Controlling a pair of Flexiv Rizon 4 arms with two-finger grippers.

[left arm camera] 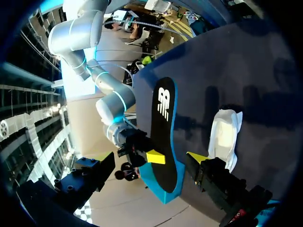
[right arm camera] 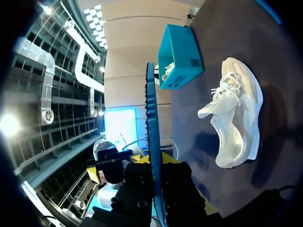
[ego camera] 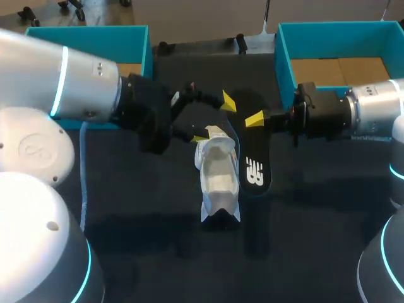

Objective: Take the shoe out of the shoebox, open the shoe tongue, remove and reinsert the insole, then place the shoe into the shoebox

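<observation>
Finding: the insole [ego camera: 254, 161] was out of the shoe [ego camera: 218, 173], so I judged reinsertion to be the step in hand.

Right gripper [ego camera: 254, 120]: closed on the insole near its far end. The right wrist view showed the insole edge-on with a finger on each face. The printed end pointed back toward me, and from its shadow I judged it was held clear of the table [ego camera: 158, 252].

Left gripper [ego camera: 214, 119]: fingers spread wide, gripping nothing. One tip stood at the far end of the shoe, but I could not tell whether it touched. The other tip stood near the insole's far end, so that end lay between the spread fingers without being pinched.

Shoe: on the table between the two arms, outside both shoeboxes, with its mouth facing up. Its long axis ran from the grippers back toward me. The right wrist view showed the tongue drawn out of the opening.

Governing relation: insole and shoe lay nearly parallel and just beside each other, with the insole on the right arm's side. The left gripper was the nearer one to the shoe. In my judgement the next move calls for a short sideways shift of the insole over the opening, then a slide along that shared axis while the left arm steadies the shoe.

Risk: the unclamped shoe could skid or tip.
</observation>
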